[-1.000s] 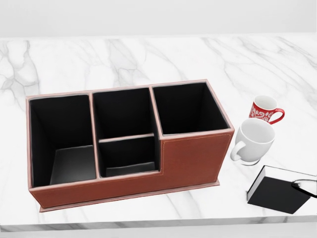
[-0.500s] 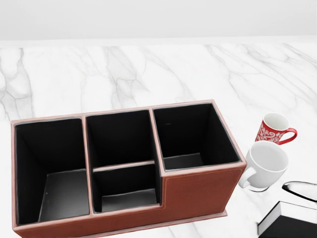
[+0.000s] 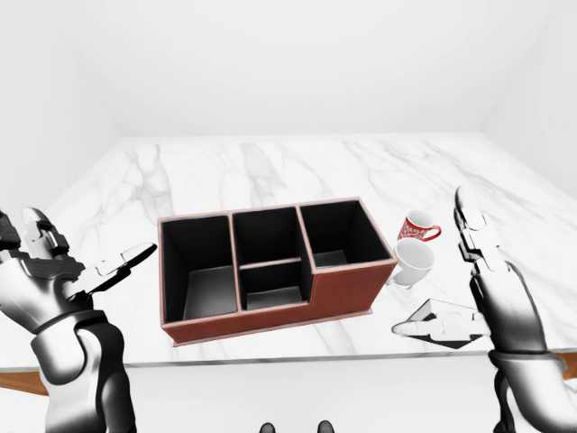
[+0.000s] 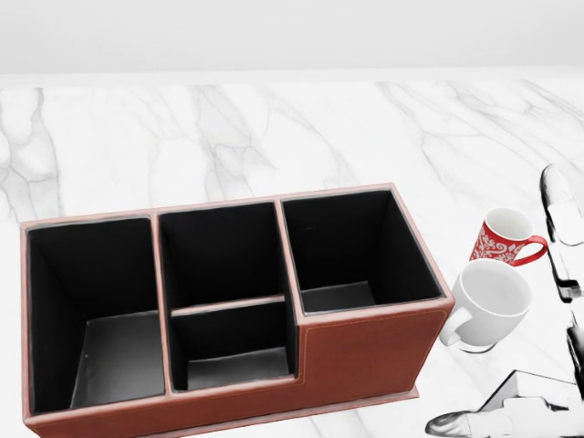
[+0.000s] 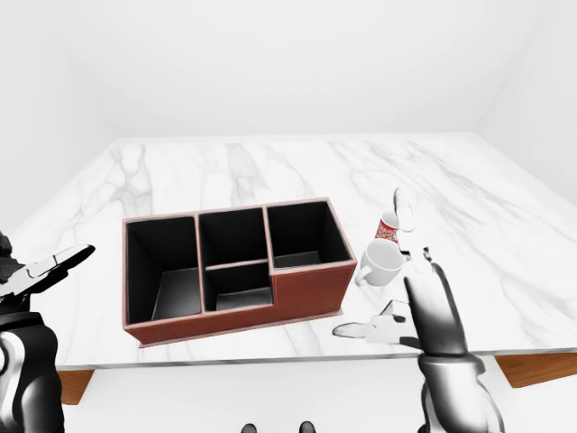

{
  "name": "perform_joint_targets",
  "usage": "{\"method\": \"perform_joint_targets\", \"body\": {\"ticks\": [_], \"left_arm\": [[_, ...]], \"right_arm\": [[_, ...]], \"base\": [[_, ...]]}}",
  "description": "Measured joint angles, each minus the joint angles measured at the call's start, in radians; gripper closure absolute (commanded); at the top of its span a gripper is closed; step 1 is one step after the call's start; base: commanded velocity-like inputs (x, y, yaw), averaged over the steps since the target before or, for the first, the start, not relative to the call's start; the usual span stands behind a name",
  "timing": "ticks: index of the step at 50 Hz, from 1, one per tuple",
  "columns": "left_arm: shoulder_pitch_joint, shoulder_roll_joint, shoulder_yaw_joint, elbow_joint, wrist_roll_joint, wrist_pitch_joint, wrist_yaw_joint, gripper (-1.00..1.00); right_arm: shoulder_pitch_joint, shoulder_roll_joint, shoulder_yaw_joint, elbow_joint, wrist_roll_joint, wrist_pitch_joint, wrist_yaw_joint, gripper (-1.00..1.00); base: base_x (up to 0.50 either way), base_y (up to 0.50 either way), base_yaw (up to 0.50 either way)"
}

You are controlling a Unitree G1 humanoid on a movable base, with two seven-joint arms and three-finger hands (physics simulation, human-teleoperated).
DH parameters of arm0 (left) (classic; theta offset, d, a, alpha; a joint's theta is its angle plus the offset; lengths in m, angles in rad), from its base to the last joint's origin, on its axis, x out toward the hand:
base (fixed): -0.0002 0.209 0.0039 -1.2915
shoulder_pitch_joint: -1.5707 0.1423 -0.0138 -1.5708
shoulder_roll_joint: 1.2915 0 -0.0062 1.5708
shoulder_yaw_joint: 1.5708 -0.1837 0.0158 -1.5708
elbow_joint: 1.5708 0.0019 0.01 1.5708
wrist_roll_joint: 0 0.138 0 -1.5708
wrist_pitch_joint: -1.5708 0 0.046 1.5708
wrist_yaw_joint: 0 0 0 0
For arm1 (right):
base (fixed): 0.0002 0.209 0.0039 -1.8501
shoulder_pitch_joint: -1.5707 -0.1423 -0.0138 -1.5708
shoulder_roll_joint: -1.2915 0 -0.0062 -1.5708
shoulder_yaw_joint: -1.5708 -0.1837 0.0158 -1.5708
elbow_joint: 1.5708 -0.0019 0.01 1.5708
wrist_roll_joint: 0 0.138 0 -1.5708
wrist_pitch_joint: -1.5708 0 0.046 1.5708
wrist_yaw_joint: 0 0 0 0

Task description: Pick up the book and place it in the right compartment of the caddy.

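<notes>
Right hand (image 3: 491,280) risen, fingers apart, left hand (image 3: 54,271) open, marble table (image 3: 270,171), white walls

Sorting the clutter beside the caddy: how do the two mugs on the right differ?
The red patterned mug is red with white ornament outside; the white mug is plain white. In the head view the red one stands higher in the picture, with its handle pointing right, while the white one sits lower, handle toward the caddy, and looks larger. Both are empty with white interiors and rest on the marble table.
</notes>
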Motion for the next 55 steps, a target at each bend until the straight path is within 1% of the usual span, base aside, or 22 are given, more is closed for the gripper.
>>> {"method": "perform_joint_targets", "body": {"ticks": [6, 9, 12, 15, 21, 25, 32, 55], "left_arm": [[0.003, -0.003, -0.004, 0.003, 0.006, 0.000, -0.001, -1.00], [0.004, -0.005, -0.007, 0.008, 0.011, 0.000, -0.003, -1.00], [0.003, -0.006, -0.011, 0.015, 0.014, 0.000, -0.003, -1.00], [0.004, -0.007, -0.013, 0.016, 0.015, 0.000, -0.003, -1.00], [0.006, -0.009, -0.016, 0.015, 0.019, 0.000, -0.003, -1.00], [0.006, -0.009, -0.014, 0.016, 0.017, 0.000, -0.005, -1.00], [0.008, -0.009, -0.015, 0.015, 0.018, 0.000, -0.005, -1.00], [0.008, -0.011, -0.018, 0.021, 0.022, 0.000, -0.006, -1.00]], "right_arm": [[-0.003, -0.021, 0.041, -0.008, -0.329, 0.000, 0.182, -1.00], [-0.035, -0.031, 0.050, 0.004, -0.460, 0.000, 0.262, -1.00], [-0.063, -0.041, 0.056, 0.025, -0.566, 0.000, 0.321, -1.00], [-0.082, -0.049, 0.056, 0.047, -0.649, 0.000, 0.359, -1.00], [-0.088, -0.051, 0.057, 0.107, -0.757, 0.000, 0.359, -1.00], [-0.084, -0.051, 0.054, 0.133, -0.801, 0.000, 0.359, -1.00], [-0.076, -0.053, 0.020, 0.159, -0.828, 0.000, 0.359, -1.00], [-0.077, -0.075, -0.104, 0.236, -0.796, 0.000, 0.359, -1.00]], "base": [[0.00, 0.00, 0.00], [0.00, 0.00, 0.00], [0.00, 0.00, 0.00], [0.00, 0.00, 0.00], [0.00, 0.00, 0.00], [0.00, 0.00, 0.00], [0.00, 0.00, 0.00], [0.00, 0.00, 0.00]]}}
